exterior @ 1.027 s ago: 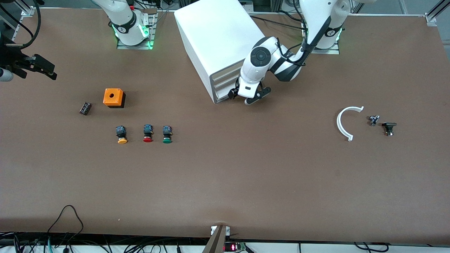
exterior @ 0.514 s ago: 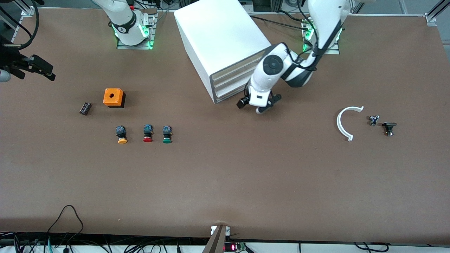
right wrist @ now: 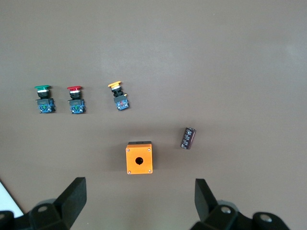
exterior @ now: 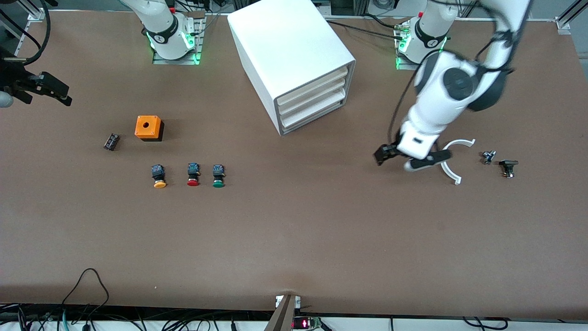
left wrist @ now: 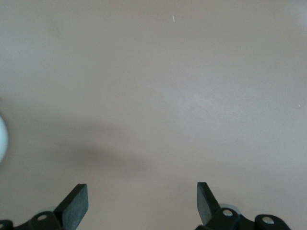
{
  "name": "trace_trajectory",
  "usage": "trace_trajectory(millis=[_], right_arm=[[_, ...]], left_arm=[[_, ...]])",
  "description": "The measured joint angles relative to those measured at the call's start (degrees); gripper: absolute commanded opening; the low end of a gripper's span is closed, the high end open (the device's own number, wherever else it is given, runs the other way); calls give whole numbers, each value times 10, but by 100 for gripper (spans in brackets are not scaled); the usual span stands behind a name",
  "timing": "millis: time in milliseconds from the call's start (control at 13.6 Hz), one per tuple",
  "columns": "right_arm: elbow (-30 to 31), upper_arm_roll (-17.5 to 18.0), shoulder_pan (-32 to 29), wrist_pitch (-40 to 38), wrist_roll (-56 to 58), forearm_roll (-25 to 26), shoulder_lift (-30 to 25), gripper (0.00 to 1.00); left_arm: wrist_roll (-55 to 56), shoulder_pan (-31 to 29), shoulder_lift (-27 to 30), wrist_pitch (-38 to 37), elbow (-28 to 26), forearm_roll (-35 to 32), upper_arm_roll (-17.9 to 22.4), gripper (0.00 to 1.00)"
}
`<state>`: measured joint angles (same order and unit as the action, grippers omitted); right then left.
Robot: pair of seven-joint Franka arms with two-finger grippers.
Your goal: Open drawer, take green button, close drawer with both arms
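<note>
The white cabinet (exterior: 285, 41) stands near the robots' bases, and all three drawers look shut, including the lowest drawer (exterior: 312, 115). The green-capped button (exterior: 218, 177) lies on the table, last in a row with a red-capped one (exterior: 193, 175) and a yellow-capped one (exterior: 159, 177); it also shows in the right wrist view (right wrist: 44, 98). My left gripper (exterior: 404, 159) is open and empty over bare table beside a white curved piece; in the left wrist view (left wrist: 142, 196) only table and an edge of that piece show. My right gripper (exterior: 46, 88) waits, open (right wrist: 140, 191), high at the right arm's end.
An orange box with a hole (exterior: 148, 127) and a small black part (exterior: 111, 141) lie near the button row. The white curved piece (exterior: 446, 172) and two small dark parts (exterior: 488, 157) (exterior: 508, 168) lie toward the left arm's end. Cables run along the table's front edge.
My left gripper has swung away from the cabinet's drawer front toward the left arm's end of the table, and is now beside the white curved piece. The right arm has not moved.
</note>
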<state>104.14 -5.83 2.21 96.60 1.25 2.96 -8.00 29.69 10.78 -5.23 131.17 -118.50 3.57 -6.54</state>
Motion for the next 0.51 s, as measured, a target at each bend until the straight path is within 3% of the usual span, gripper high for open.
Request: trace_trajectory(millis=[293,514], right_arm=[[0,0,0,0,0,0,0,100],[-1,0,0,0,0,0,0,100]], left_arm=[[-201,-14,95,-202,64,-26,80,100],[-229,-16,88,-340,171,-67,86,100]])
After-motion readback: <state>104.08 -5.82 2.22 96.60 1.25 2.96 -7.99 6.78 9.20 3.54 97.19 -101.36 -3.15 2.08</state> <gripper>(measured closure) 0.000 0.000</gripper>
